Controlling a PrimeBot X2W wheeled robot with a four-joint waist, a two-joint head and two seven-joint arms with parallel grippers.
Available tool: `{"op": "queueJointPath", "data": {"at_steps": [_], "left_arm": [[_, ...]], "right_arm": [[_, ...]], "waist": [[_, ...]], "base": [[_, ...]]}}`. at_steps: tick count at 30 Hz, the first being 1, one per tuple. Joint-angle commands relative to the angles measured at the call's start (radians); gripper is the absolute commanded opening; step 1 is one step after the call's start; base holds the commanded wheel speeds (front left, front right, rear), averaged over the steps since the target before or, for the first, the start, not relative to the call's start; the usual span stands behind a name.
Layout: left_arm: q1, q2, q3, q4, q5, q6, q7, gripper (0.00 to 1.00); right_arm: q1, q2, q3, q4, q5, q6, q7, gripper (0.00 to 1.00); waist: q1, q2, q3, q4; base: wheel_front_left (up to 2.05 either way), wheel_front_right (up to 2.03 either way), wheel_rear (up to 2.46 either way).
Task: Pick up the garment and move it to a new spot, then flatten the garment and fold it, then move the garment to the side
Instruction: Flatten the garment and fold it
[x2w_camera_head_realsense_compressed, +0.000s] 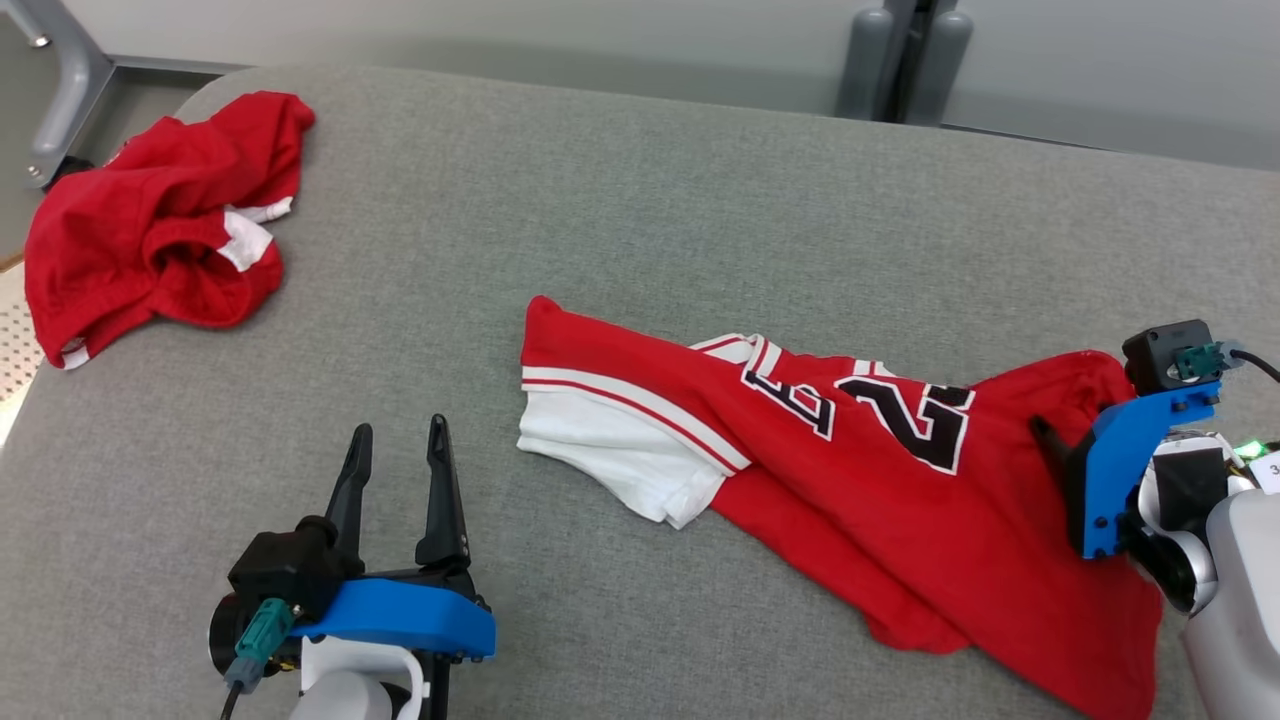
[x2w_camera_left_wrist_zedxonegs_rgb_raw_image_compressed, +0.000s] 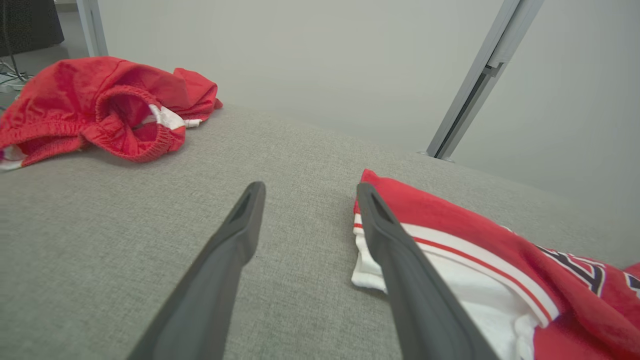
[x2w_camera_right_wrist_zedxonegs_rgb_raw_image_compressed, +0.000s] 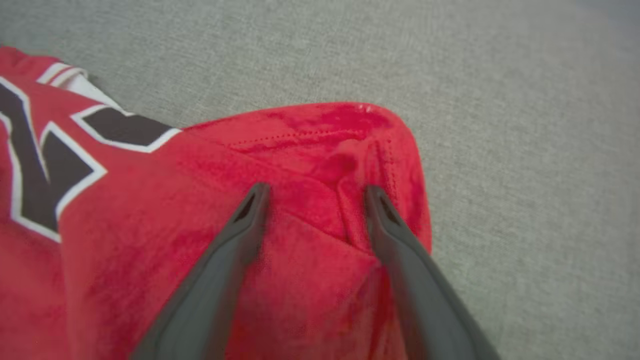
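Left gripper (x2w_camera_head_realsense_compressed: 400, 428) is nearest, low left in the head view. Claw released, fingers spread, nothing between them. It sits over the bare grey fabric surface (x2w_camera_head_realsense_compressed: 600, 180), fingers pointing away from the robot. In the left wrist view the gripper (x2w_camera_left_wrist_zedxonegs_rgb_raw_image_compressed: 310, 190) has its right finger overlapping the jersey's white-and-red striped edge; can't tell if it touches.

Right gripper (x2w_camera_head_realsense_compressed: 1050, 435) is at the right edge of the head view, over the jersey's right end. In the right wrist view the gripper (x2w_camera_right_wrist_zedxonegs_rgb_raw_image_compressed: 316, 190) is also released, fingers apart, tips over a rumpled red corner with a stitched hem. A small fold runs between the tips, not pinched. Can't tell whether the tips contact the cloth.

Red jersey (x2w_camera_head_realsense_compressed: 880, 500) lies crumpled and partly folded over itself, centre-right on the surface, running from mid-table toward the near right. Black numerals with white outline face up, and the white part pokes out at its left end (x2w_camera_left_wrist_zedxonegs_rgb_raw_image_compressed: 425, 210) (x2w_camera_right_wrist_zedxonegs_rgb_raw_image_compressed: 150, 200).

Red shorts (x2w_camera_head_realsense_compressed: 150, 230) are bunched at the far left corner, well apart from the jersey, with white trim showing (x2w_camera_left_wrist_zedxonegs_rgb_raw_image_compressed: 100, 100).

Behind the table is a grey post (x2w_camera_head_realsense_compressed: 905, 60) against a pale wall.
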Motion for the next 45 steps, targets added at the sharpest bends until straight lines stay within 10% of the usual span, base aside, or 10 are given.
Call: {"op": "queueJointPath", "data": {"at_steps": [1,3,5,8,28,29,31,45], "left_arm": [[0.006,-0.004,0.008,0.0,0.005,-0.006,-0.006,1.0],[0.008,-0.006,0.011,0.001,0.006,-0.008,-0.006,1.0],[0.009,-0.009,0.013,0.0,0.008,-0.006,-0.007,1.0],[0.007,-0.01,0.014,-0.001,0.014,-0.01,-0.008,1.0],[-0.014,-0.028,0.019,0.008,0.046,-0.033,-0.008,1.0],[-0.014,-0.029,0.02,0.008,0.047,-0.033,-0.008,1.0],[-0.011,-0.031,0.022,0.01,0.05,-0.034,-0.008,1.0],[0.01,-0.03,0.001,0.032,0.056,-0.052,-0.008,1.0]], "right_arm": [[-0.009,-0.006,0.002,0.025,-0.004,0.0,0.023,1.0],[-0.006,-0.006,-0.001,0.052,-0.011,0.0,0.044,1.0],[-0.001,-0.002,0.0,0.072,-0.013,0.0,0.057,0.47],[-0.009,0.004,0.01,0.09,-0.025,0.0,0.049,0.0],[-0.318,0.065,-0.156,0.237,-0.255,0.0,-0.269,0.0],[-0.324,0.069,-0.161,0.246,-0.275,0.0,-0.286,0.05],[-0.334,0.085,-0.174,0.262,-0.304,0.0,-0.327,1.0],[-0.216,0.166,-0.172,0.277,-0.3,0.0,-0.605,1.0]], "waist": [[-0.0002,0.0,0.004,0.008],[-0.0002,0.0,0.003,0.01],[-0.0002,0.0,0.004,0.01],[-0.0002,0.0,0.007,0.007],[-0.0002,0.0,0.029,0.009],[-0.0002,0.0,0.03,0.009],[-0.0002,0.0,0.03,0.007],[-0.0002,0.0,-0.045,-0.066]], "base": [[0.0,0.0,0.0],[0.0,0.0,0.0],[0.0,0.0,0.0],[0.0,0.0,0.0],[0.0,0.0,0.0],[0.0,0.0,0.0],[0.0,0.0,0.0],[0.0,0.0,0.0]]}}
